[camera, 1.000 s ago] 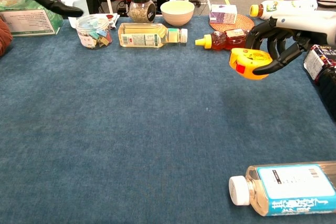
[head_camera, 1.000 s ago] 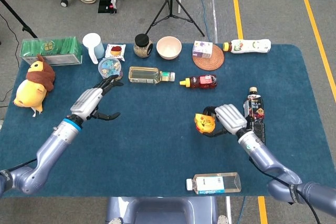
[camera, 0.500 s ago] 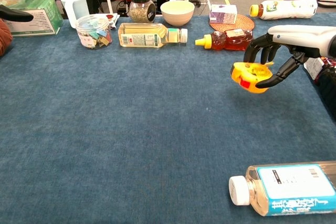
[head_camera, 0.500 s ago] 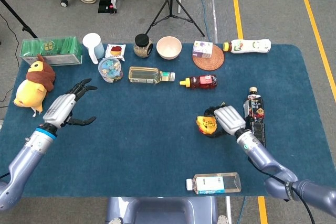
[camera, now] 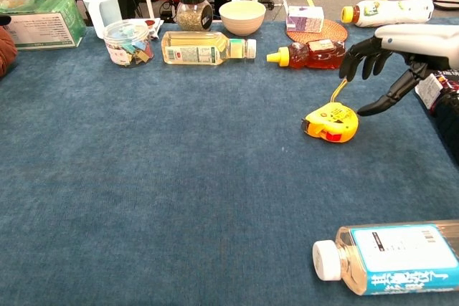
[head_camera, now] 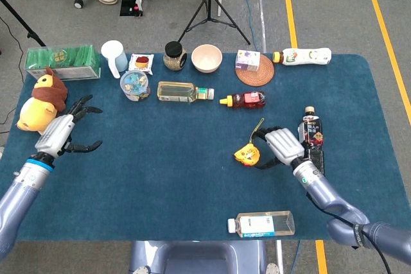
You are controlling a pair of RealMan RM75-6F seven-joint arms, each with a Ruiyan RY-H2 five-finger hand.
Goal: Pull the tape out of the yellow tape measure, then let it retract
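Observation:
The yellow tape measure (head_camera: 247,153) (camera: 330,122) lies on the blue table cloth, right of centre, with no tape showing outside the case. Its thin yellow strap (camera: 337,92) stands up toward my right hand. My right hand (head_camera: 282,145) (camera: 391,51) hovers just to the right of the case and above it, fingers spread, holding nothing. Whether a finger touches the strap I cannot tell. My left hand (head_camera: 61,134) is far off at the table's left edge, fingers apart and empty.
A dark bottle (head_camera: 313,134) lies right beside my right hand. A clear bottle (head_camera: 262,224) (camera: 391,257) lies near the front edge. A plush toy (head_camera: 40,104) sits by my left hand. Bottles, jars and a bowl (head_camera: 207,58) line the back.
My right hand has let go of the tape measure, which dropped from the air onto the cloth. My left arm has drawn back leftward to the plush toy.

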